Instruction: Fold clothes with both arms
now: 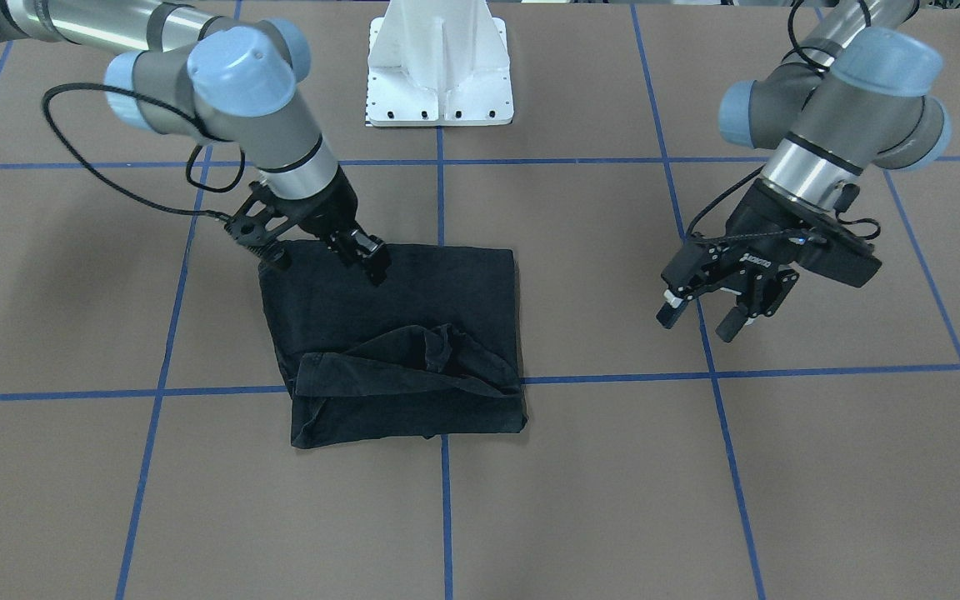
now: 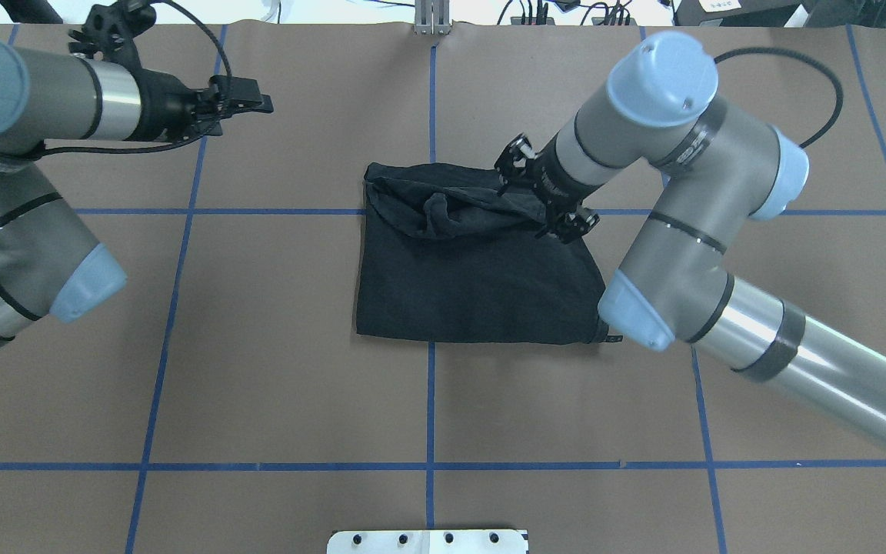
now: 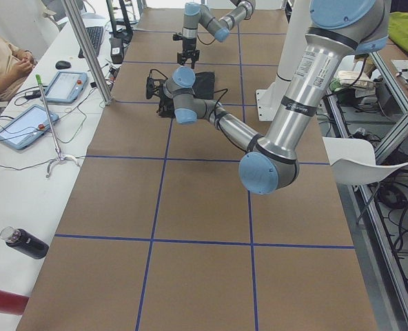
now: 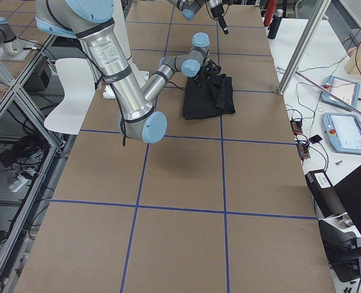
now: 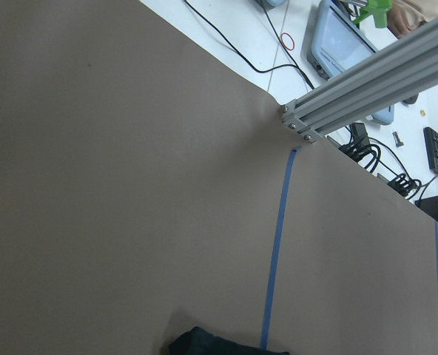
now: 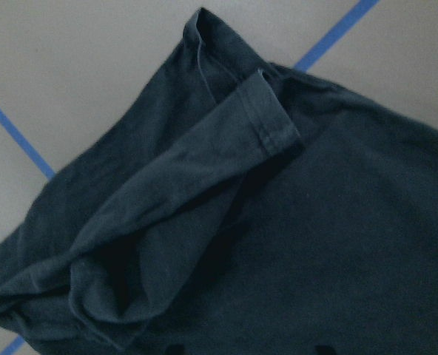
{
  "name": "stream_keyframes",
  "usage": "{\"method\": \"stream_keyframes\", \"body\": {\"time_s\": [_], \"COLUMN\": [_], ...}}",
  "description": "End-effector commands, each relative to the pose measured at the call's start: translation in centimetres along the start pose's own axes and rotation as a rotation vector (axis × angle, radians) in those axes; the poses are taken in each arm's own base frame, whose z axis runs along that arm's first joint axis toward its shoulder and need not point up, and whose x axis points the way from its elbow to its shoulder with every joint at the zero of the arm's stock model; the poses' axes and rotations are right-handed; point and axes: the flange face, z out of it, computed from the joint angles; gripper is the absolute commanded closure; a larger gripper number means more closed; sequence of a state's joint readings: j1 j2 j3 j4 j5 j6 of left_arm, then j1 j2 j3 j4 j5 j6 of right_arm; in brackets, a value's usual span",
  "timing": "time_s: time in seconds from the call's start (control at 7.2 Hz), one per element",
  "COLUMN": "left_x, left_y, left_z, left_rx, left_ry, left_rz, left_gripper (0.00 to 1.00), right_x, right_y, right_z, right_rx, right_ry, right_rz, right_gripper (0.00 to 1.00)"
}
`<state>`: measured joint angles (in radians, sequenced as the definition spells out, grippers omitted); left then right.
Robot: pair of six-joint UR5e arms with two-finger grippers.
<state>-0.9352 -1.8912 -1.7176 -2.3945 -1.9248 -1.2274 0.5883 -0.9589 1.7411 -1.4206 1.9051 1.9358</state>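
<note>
Your right end effector (image 1: pixel 328 267) sits splayed open at the folded black fabric T-shirt (image 1: pixel 447 292); your left end effector (image 1: pixel 697 327) hangs released. Overhead, the right arm's elbow (image 2: pixel 631 312) hides one shirt corner.

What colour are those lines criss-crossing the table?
The lines are blue, on a brown table top; the overhead exterior view shows them best.

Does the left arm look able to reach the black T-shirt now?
Probably yes. Only bare table lies between the open left tool and the T-shirt; the right tool is over its other side.
</note>
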Motion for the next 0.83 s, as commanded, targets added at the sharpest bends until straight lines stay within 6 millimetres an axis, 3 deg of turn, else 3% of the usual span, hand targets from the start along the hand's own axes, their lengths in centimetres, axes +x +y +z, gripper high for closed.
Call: {"method": "stream_keyframes", "body": {"time_s": [0.0, 0.14, 0.42, 0.69], "left_x": [-3.9, -4.3, -4.7, -4.7], "left_y": [-1.2, -0.6, -0.3, -0.3], "left_z": [-3.9, -4.9, -5.3, -5.3], "left_rx": [-0.014, -0.016, -0.015, -0.013], "left_ry": [-0.019, -0.019, -0.023, -0.024], "left_rz": [0.04, 0.04, 0.037, 0.037], "left_gripper": [0.0, 0.0, 0.0, 0.0], "right_x": [-3.0, -5.2, -7.5, -12.8], "right_y": [4.3, 4.2, 0.3, -3.9], "right_z": [4.6, 6.6, 10.5, 11.4], "right_rx": [0.065, 0.099, 0.15, 0.202], "right_ry": [0.031, 0.046, 0.001, 0.006], "right_rz": [-0.039, -0.039, -0.026, -0.015], "right_gripper": [1.0, 1.0, 1.0, 1.0]}}
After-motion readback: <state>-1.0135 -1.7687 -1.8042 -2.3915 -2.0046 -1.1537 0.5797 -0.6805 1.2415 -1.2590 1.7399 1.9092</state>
